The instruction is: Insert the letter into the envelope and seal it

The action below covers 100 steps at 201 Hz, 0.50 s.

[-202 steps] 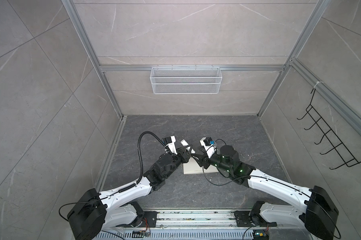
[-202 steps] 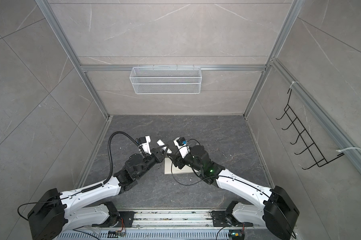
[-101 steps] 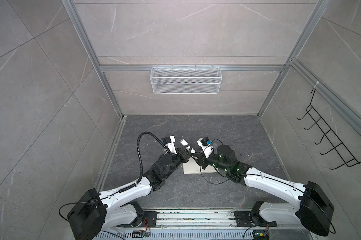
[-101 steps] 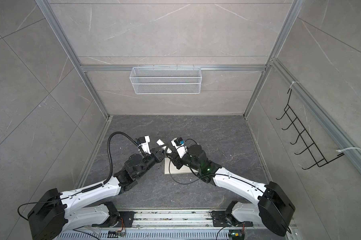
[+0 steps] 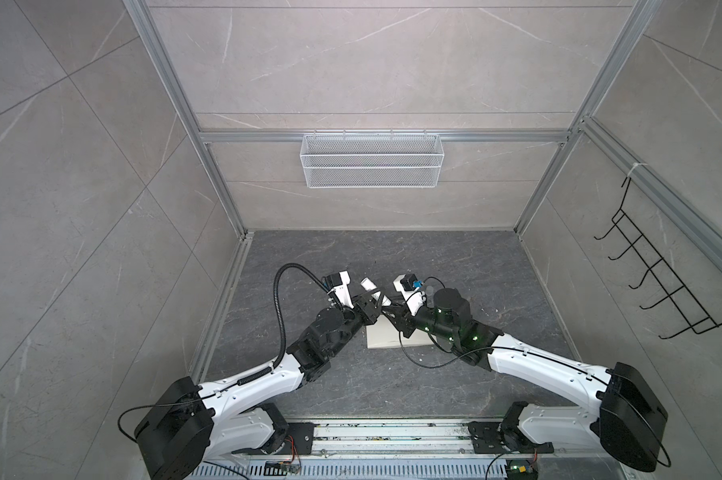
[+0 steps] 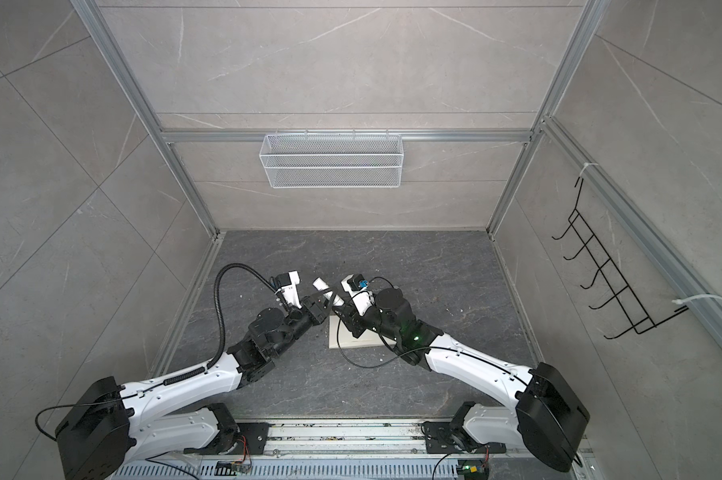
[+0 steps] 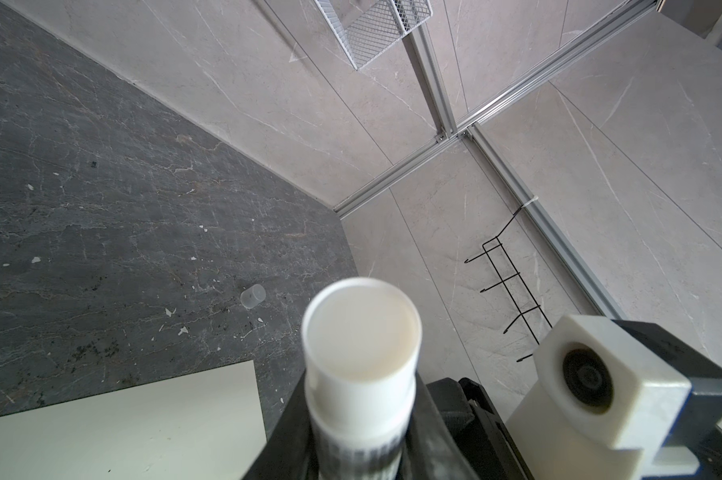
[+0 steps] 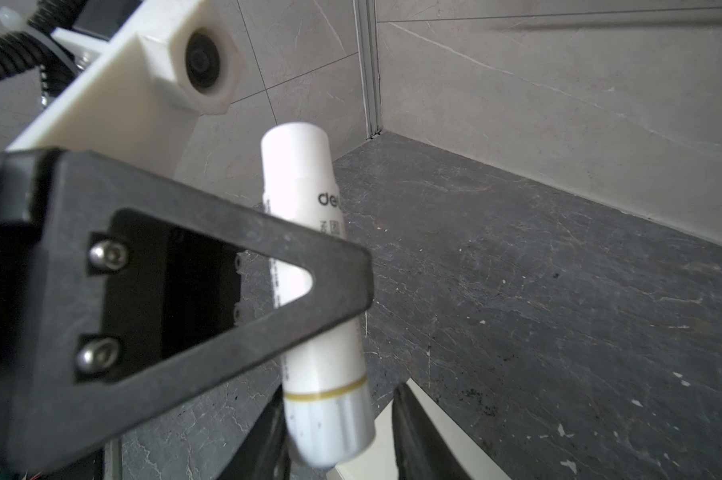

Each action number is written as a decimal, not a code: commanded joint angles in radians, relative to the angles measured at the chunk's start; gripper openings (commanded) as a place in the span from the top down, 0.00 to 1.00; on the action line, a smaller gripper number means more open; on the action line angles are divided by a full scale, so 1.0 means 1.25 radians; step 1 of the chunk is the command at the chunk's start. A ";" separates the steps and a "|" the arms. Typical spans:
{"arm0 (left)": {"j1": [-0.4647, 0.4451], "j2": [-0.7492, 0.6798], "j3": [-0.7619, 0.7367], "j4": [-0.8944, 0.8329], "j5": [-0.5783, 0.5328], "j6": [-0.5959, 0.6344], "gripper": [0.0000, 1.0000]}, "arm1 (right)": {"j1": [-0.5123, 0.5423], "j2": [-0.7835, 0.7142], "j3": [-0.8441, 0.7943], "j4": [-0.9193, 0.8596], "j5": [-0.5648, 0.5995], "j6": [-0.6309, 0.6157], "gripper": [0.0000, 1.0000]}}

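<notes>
The cream-white envelope (image 5: 386, 337) (image 6: 351, 338) lies flat on the dark table under both grippers; its corner shows in the left wrist view (image 7: 122, 424) and the right wrist view (image 8: 434, 440). The letter is hidden. My left gripper (image 5: 372, 302) (image 6: 324, 306) (image 7: 359, 436) is shut on a white cylindrical tube (image 5: 369, 285) (image 6: 322, 285) (image 7: 359, 332) (image 8: 305, 199), held tilted above the envelope. My right gripper (image 5: 392, 309) (image 6: 342, 311) (image 8: 334, 428) stands astride the tube's silver end. One of its fingers touches the tube, and a narrow gap shows at the other.
A small clear cap (image 7: 253, 296) lies on the table beyond the envelope. A white wire basket (image 5: 371, 160) hangs on the back wall. On the right wall is a black hook rack (image 5: 658, 286). The two grippers nearly touch mid-table.
The right arm has shifted a little to the left, toward the left gripper. Its jaws have narrowed around the tube's silver end. The left gripper and the envelope have stayed put.
</notes>
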 commanded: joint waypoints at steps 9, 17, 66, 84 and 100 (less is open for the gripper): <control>-0.002 -0.006 0.011 0.041 0.016 0.000 1.00 | 0.004 -0.015 0.033 -0.024 0.018 -0.025 0.61; -0.002 -0.004 0.017 0.031 0.022 0.004 1.00 | 0.003 -0.017 0.035 -0.027 0.020 -0.027 0.61; -0.002 0.004 0.031 0.014 0.039 0.012 1.00 | 0.003 -0.018 0.044 -0.046 0.021 -0.040 0.76; -0.002 0.008 0.034 0.009 0.051 0.022 1.00 | 0.003 -0.023 0.046 -0.052 0.016 -0.045 0.86; -0.002 0.013 0.035 0.014 0.074 0.039 1.00 | 0.004 -0.028 0.047 -0.059 0.006 -0.046 0.94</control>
